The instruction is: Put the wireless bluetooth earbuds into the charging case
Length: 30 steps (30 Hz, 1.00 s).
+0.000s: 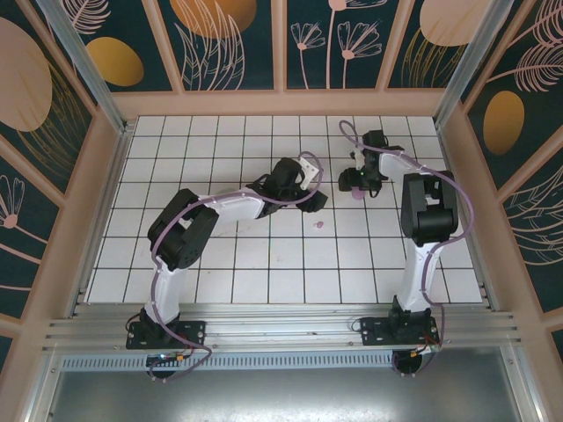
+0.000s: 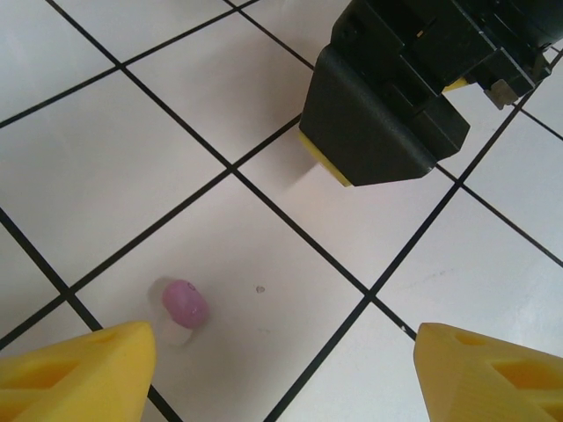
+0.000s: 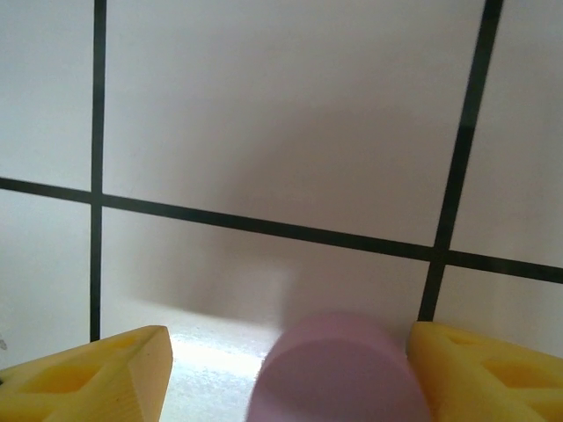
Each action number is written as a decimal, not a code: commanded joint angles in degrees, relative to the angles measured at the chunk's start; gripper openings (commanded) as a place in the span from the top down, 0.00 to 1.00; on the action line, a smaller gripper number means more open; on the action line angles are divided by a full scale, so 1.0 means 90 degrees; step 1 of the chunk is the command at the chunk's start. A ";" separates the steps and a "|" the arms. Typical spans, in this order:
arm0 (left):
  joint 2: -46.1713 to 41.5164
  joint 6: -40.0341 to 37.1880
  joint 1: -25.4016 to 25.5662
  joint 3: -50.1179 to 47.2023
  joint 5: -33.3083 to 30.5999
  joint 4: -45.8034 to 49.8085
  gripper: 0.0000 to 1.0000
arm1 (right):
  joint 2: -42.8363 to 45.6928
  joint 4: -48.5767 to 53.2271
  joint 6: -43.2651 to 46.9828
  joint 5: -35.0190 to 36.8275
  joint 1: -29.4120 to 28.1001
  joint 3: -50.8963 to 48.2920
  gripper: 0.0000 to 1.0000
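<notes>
Single earbud [image 2: 185, 301] on worktop [image 1: 220, 264], about centre, just near of left gripper [image 2: 287, 332]. Case [image 3: 339, 374] lies right and far of earbud, on worktop, between right gripper [image 3: 289, 328] fingers.

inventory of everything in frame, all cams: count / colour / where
earbud: 1, purple-pink, lying on a white tile near mid-table
rounded object: 1, lilac-pink, probably a charging case, right of and beyond the earbud in the top view
table: 1, white tiles, dark grid lines
walls: dark teal panels with floral print, around the table
left arm: 1, black and white, reaching to mid-table
right arm: 1, black and white, reaching forward
left claw: yellow fingertips, open, earbud just ahead
right claw: yellow fingertips, open, rounded object between them
</notes>
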State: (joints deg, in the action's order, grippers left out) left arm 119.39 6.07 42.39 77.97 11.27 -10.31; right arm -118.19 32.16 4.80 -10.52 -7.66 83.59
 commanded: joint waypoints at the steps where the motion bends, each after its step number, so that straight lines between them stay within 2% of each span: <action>1: -0.0265 0.0107 -0.0018 -0.0127 -0.0106 -0.0134 0.24 | -0.0162 0.0347 0.0187 -0.0146 -0.0124 0.0146 0.28; 8: -0.0422 0.0124 -0.0018 -0.0327 -0.0168 -0.0185 0.24 | 0.0003 0.0506 -0.0257 -0.0047 -0.0285 -0.0072 0.30; 18: -0.0693 0.0235 -0.0015 -0.0759 -0.0185 -0.0407 0.24 | 0.0260 0.0743 -0.0923 0.0301 -0.0446 -0.0383 0.45; 23: -0.0953 0.0157 -0.0022 -0.1074 -0.0313 -0.0556 0.24 | 0.0503 0.0738 -0.1292 0.0281 -0.0486 -0.0559 0.47; 27: -0.1178 0.0063 -0.0021 -0.1418 -0.0321 -0.0903 0.24 | 0.0721 0.0726 -0.1675 0.0104 -0.0484 -0.0703 0.61; 30: -0.1457 -0.0094 -0.0019 -0.1911 -0.0173 -0.1601 0.24 | 0.1034 0.0577 -0.2051 -0.0212 -0.0494 -0.0884 0.67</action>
State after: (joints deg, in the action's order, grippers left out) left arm 109.43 6.98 42.37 63.66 8.95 -17.80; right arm -112.88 35.31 -9.17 -9.23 -11.53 77.25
